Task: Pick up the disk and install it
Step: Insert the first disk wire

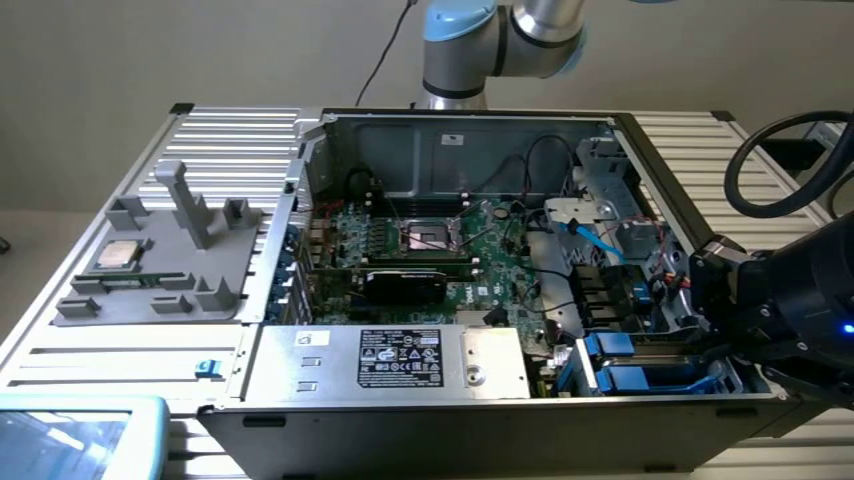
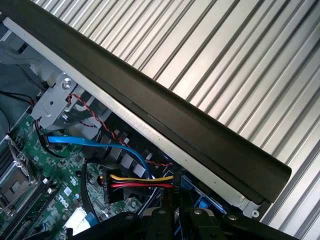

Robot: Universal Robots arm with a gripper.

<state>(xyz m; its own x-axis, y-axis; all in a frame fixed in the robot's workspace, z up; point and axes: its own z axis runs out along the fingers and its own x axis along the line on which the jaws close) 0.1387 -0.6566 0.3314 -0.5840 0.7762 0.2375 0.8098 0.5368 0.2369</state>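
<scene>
An open computer case (image 1: 461,130) lies on its side on a ribbed metal table (image 1: 227,125). The arm reaches in from the exterior view's right, and the black gripper (image 1: 707,292) hangs over the drive bay in the near corner of the case on that side. The disk (image 1: 622,344), clipped in its blue bracket, lies in this bay close below the gripper. A second blue-bracketed drive (image 1: 661,379) sits just beside it, nearer the case's edge. The gripper is nearly closed, most likely on something, but I cannot tell whether it has hold of the disk.

In the wrist view the gripper (image 2: 172,220) sits just inside the case's dark side wall (image 2: 165,107), close to a plug with yellow, red and black wires (image 2: 142,181) and a blue cable (image 2: 100,142) that runs over the green circuit board (image 2: 47,170).

On the exterior view's left, a grey tray (image 1: 160,290) rests on the table and holds a small square silver chip (image 1: 118,254). A silver power supply (image 1: 400,360) with a printed label fills the case's near side.
</scene>
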